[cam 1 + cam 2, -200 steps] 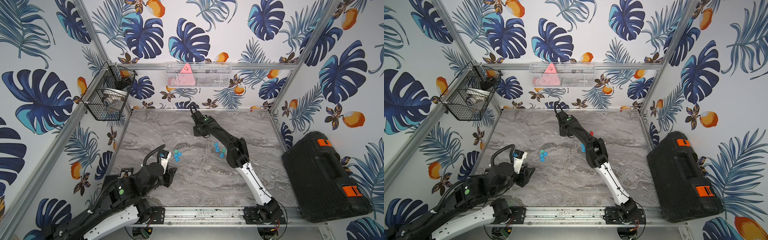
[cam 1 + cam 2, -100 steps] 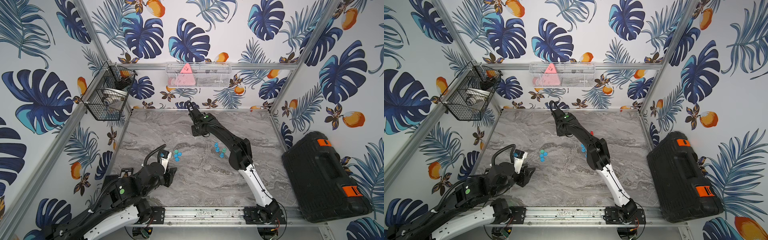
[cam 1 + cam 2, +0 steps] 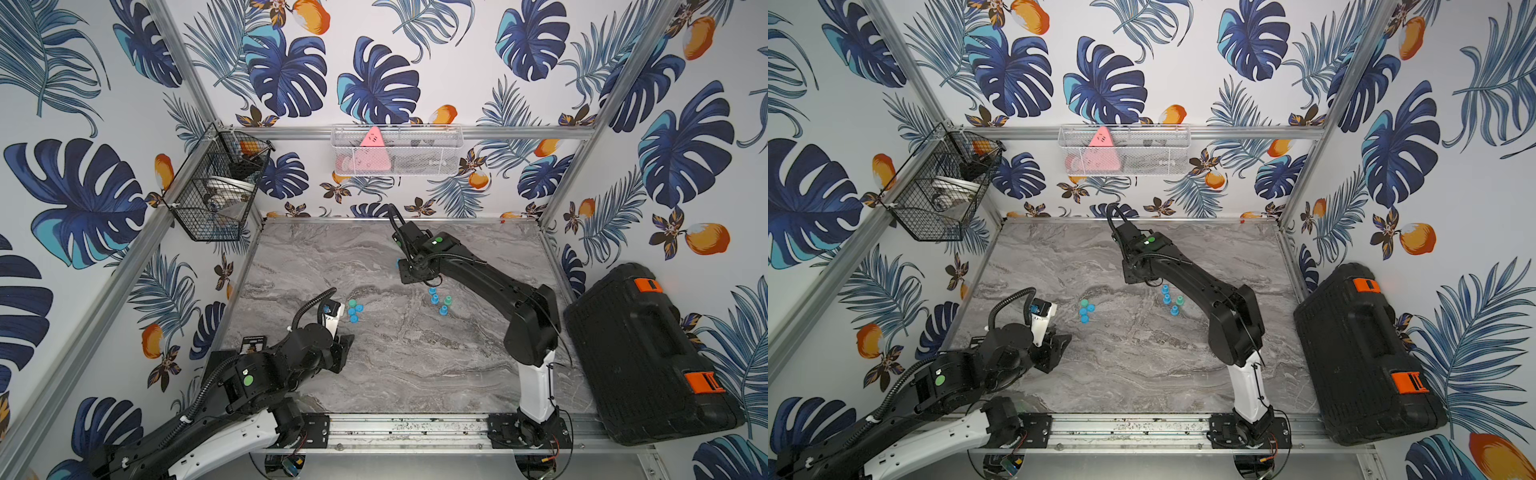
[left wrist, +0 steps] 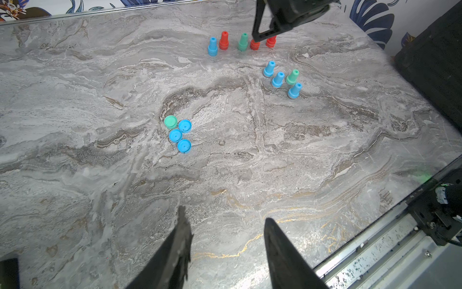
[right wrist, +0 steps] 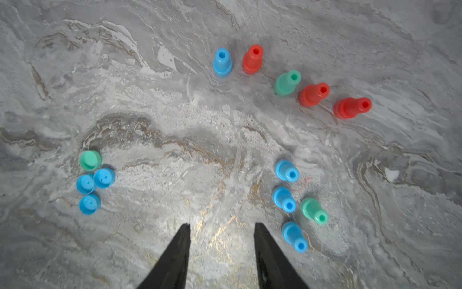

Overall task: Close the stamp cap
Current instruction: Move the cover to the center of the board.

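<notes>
Four loose round caps, one green (image 4: 170, 121) and three blue (image 4: 185, 125), lie clustered mid-table, also in the right wrist view (image 5: 90, 160) and in a top view (image 3: 354, 309). A cluster of small stamps, three blue (image 5: 285, 170) and one green (image 5: 313, 210), stands to their right (image 3: 440, 301). A farther row of blue, red and green stamps (image 5: 252, 60) stands behind them. My right gripper (image 5: 221, 225) hangs open and empty above the table beside the nearer stamps. My left gripper (image 4: 222, 212) is open and empty, near the table's front left (image 3: 343, 349).
A black tool case (image 3: 640, 353) sits off the table's right edge. A black wire basket (image 3: 216, 187) hangs on the left wall and a white mesh basket (image 3: 397, 151) on the back wall. A metal rail (image 3: 415, 428) runs along the front.
My right gripper's jaws have spread wider and it has moved up and sideways. The left arm, the caps and the stamps have not moved.
</notes>
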Motion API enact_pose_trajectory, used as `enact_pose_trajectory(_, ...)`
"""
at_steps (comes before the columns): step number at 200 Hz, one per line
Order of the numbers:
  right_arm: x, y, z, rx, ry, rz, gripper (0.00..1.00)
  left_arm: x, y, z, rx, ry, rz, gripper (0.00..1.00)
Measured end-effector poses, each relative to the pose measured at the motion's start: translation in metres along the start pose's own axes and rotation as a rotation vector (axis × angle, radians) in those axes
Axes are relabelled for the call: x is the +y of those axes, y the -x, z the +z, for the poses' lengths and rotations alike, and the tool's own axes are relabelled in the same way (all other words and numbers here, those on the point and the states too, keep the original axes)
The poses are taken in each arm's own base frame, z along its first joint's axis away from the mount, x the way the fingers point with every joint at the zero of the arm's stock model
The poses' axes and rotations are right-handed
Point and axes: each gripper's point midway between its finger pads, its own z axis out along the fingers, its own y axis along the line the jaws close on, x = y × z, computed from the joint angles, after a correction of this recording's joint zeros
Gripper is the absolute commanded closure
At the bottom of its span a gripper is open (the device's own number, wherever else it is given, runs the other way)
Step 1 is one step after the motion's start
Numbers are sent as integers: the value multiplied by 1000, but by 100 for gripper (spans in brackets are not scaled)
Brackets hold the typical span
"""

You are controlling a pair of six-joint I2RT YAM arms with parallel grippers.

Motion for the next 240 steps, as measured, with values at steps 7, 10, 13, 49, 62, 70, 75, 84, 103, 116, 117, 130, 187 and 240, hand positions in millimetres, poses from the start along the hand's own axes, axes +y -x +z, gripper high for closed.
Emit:
enact_pose_trajectory(7,-5,-5,-10,-13,3,4,54,0,0,1,3,2,1,48)
enact_pose_trajectory(10,-8,-7,-14,-19,2,8,54,0,-1,1,4,2,2,48)
enact_pose_trajectory(13,-10,-10,-18,-21,3,11,54,0,-1,1,6,3,2,48)
enact_pose_trajectory(49,-44,-53,-48,-45,-19,42,52,0,-3,7,27,21,12,48)
enact_pose_trajectory(62,-58,-71,-56,-48,-28,55,51,1,-4,9,35,29,16,48)
enact_pose_trajectory(70,-67,-83,-59,-50,-37,63,51,1,-5,10,40,36,18,48)
enact_pose_trajectory(75,-72,-91,-60,-48,-42,67,50,1,-5,11,44,40,19,48)
enact_pose_trajectory(84,-82,-102,-63,-47,-53,83,50,2,-6,13,51,46,18,48)
enact_pose_trajectory(103,-97,-123,-68,-55,-59,103,49,1,-8,18,71,59,4,48)
enact_pose_trajectory(116,-107,-134,-71,-60,-60,122,49,-1,-10,23,87,65,-1,48)
enact_pose_trajectory(117,-107,-135,-72,-61,-60,124,49,-1,-10,23,88,65,-2,48)
enact_pose_trajectory(130,-114,-141,-76,-73,-58,143,48,-5,-10,29,92,59,-18,48)
enact_pose_trajectory(187,-133,-168,-82,-102,-58,174,47,-23,-11,62,132,46,-45,49)
enact_pose_trajectory(240,-137,-168,-85,-128,-65,196,47,-14,-10,90,141,62,-140,49)
